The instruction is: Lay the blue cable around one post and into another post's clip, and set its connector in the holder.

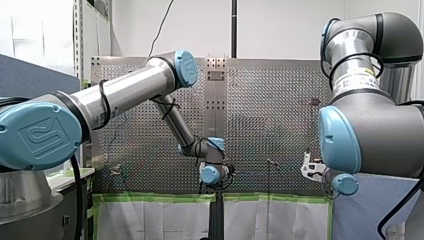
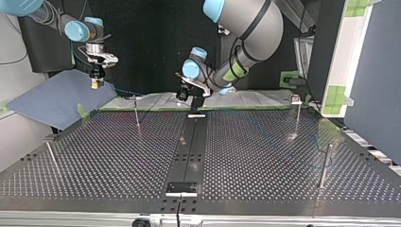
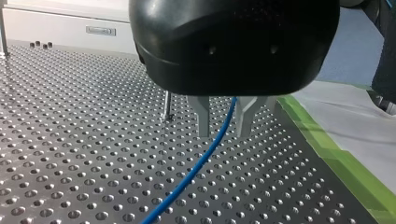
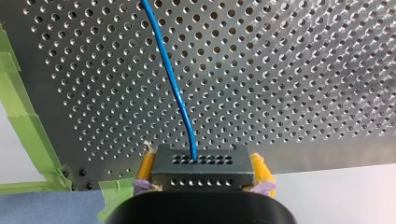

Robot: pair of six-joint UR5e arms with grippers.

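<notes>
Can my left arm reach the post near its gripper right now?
Probably yes: the post stands near my left gripper, with only bare table between. The blue cable passes between its fingers.

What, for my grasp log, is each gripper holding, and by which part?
My right gripper clamps the connector by its ends; my left gripper holds nothing, the blue cable passing between its open fingers.

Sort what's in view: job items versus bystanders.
Job: blue cable; connector clamped in my right hand; my left hand astride the cable; posts; clip-topped post.
Bystanders: green tape; blue panel; white sheet.
</notes>
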